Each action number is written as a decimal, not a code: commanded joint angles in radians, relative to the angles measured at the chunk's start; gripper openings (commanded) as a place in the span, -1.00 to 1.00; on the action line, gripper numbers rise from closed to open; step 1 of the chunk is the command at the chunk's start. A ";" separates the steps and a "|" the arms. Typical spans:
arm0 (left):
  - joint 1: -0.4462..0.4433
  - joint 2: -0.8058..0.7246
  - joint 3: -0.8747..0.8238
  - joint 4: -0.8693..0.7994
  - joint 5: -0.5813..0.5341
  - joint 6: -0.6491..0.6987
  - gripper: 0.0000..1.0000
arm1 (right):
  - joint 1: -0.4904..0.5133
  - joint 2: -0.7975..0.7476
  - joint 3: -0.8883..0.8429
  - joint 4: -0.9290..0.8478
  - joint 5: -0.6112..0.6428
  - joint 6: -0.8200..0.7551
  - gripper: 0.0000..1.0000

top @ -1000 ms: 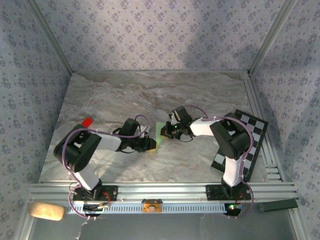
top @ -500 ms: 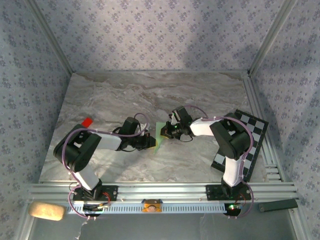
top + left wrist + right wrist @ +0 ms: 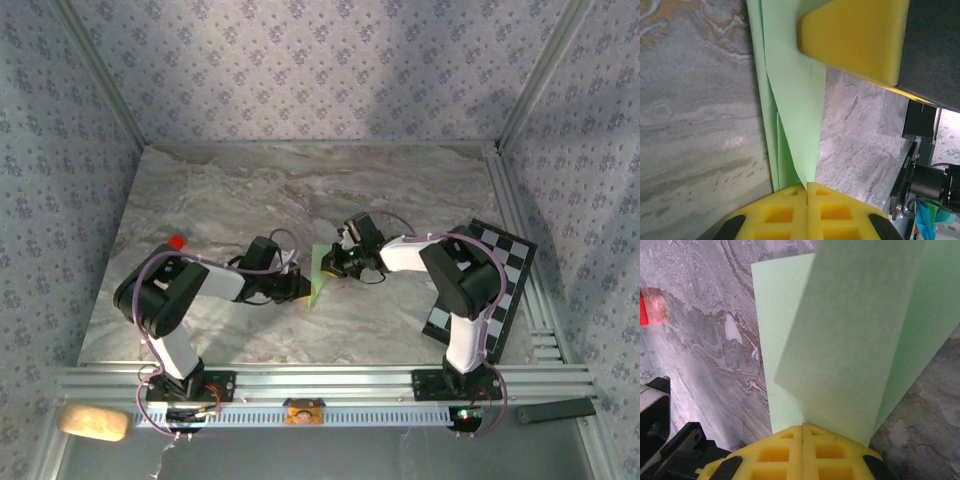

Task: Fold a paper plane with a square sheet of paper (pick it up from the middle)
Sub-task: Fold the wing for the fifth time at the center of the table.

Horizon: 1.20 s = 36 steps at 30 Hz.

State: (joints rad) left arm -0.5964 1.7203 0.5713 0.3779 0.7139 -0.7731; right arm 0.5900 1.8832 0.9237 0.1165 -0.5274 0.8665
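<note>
The sheet of paper (image 3: pixel 319 268) is held at the middle of the surface (image 3: pixel 300 190), between the two arms and well apart from the checkered board (image 3: pixel 510 250) and the small red piece (image 3: pixel 177 242). The left fingers (image 3: pixel 790 200) are pressed together on one end of the green sheet, where overlapping layers and a slanted crease can be made out. The right fingers (image 3: pixel 787 437) are likewise pinched shut on the sheet, with a loose flap rising in front of the wrist camera.

A fold is judged to be in hand: the sheet is already partly doubled, and a slim dart with a sharp tip is already formed. For the next move, one pinch is probably best kept as an anchor while the flap is carried over by the other and laid edge to edge. The two arms should be moved together, since thin paper gripped at both ends can be torn or buckled by any pull apart.
</note>
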 commanded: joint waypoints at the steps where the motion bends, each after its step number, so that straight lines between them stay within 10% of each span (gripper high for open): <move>1: -0.012 0.004 -0.031 -0.089 0.030 0.036 -0.89 | 0.004 0.053 -0.009 -0.115 0.080 -0.012 -0.97; 16: -0.015 -0.030 -0.036 -0.159 0.018 0.076 -1.00 | 0.004 0.057 -0.006 -0.124 0.086 -0.015 -0.98; 24: -0.017 -0.057 -0.045 -0.194 0.001 0.088 -0.68 | 0.005 0.060 -0.003 -0.125 0.084 -0.015 -0.98; 36: -0.019 -0.057 -0.053 -0.209 0.012 0.102 -1.00 | 0.005 0.066 0.000 -0.127 0.086 -0.012 -0.98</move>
State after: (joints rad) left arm -0.6048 1.6676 0.5545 0.2707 0.7105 -0.6891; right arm 0.5919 1.8877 0.9367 0.0963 -0.5278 0.8669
